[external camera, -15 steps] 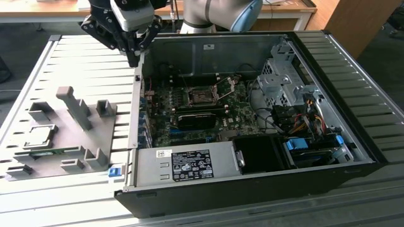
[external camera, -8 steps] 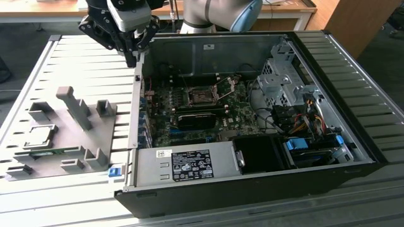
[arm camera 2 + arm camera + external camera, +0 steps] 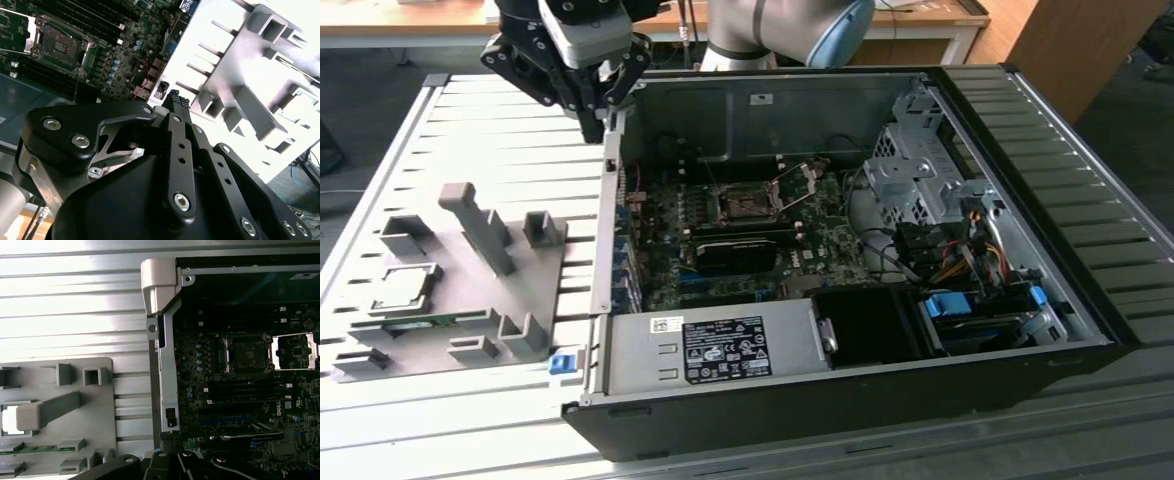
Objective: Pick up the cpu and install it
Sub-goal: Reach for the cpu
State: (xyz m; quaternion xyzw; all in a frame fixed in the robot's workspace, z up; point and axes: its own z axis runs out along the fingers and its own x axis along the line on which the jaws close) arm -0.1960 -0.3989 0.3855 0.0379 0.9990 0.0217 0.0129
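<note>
Gripper (image 3: 603, 128) of a lone robot arm hangs above the wall of an open computer case (image 3: 761, 120) that faces the tray, over the seam between case and slatted bench (image 3: 494, 140), with the pick-up not yet made. The cpu (image 3: 403, 288), a small silvery square, lies in its pocket on the grey tray (image 3: 467, 300) toward the exterior view's left. It is well apart from the gripper and just beside a thin green memory strip (image 3: 420, 322). Inside the case the motherboard socket (image 3: 747, 205) stands with its metal frame flipped open and looks empty. The job in hand, by the look of it, is the reach to the chip. Doing it well means coming down square over the pocket, clear of the tray's upright posts, and taking the chip by its edges so it lifts flat. In both wrist views the fingertips (image 3: 175, 97) are drawn together to a narrow point, pinching nothing and touching nothing.
</note>
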